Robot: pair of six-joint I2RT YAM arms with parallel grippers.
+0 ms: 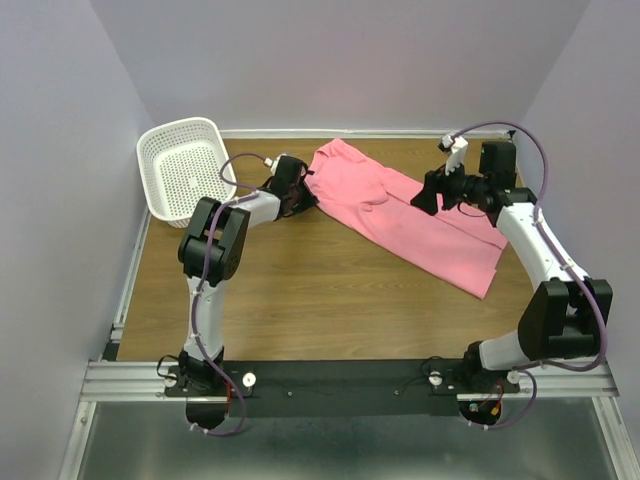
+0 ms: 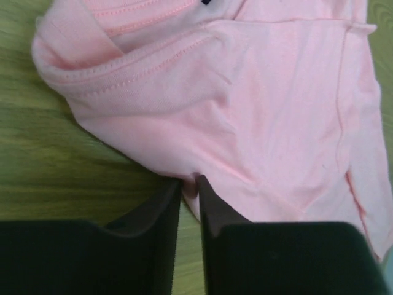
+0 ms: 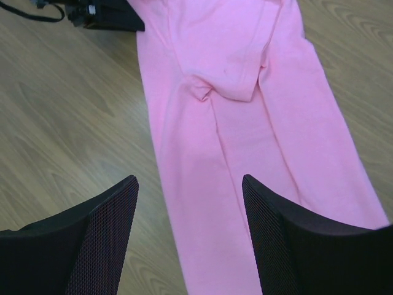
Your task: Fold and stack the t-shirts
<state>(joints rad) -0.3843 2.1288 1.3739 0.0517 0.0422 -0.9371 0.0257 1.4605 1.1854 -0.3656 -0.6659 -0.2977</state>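
Observation:
The pink t-shirt (image 1: 400,215) lies folded into a long band, running from the table's back middle down to the right. My left gripper (image 1: 303,192) is shut on the shirt's near-left edge (image 2: 245,123), a pinch of cloth between the fingertips (image 2: 190,184). My right gripper (image 1: 425,193) is open and empty, held above the middle of the shirt (image 3: 245,123), its fingers (image 3: 104,227) apart over the cloth and the table.
A white perforated basket (image 1: 183,168) stands at the back left corner, close behind the left arm. The wooden table (image 1: 300,290) has walls on three sides and a metal rail (image 1: 340,375) along the near edge.

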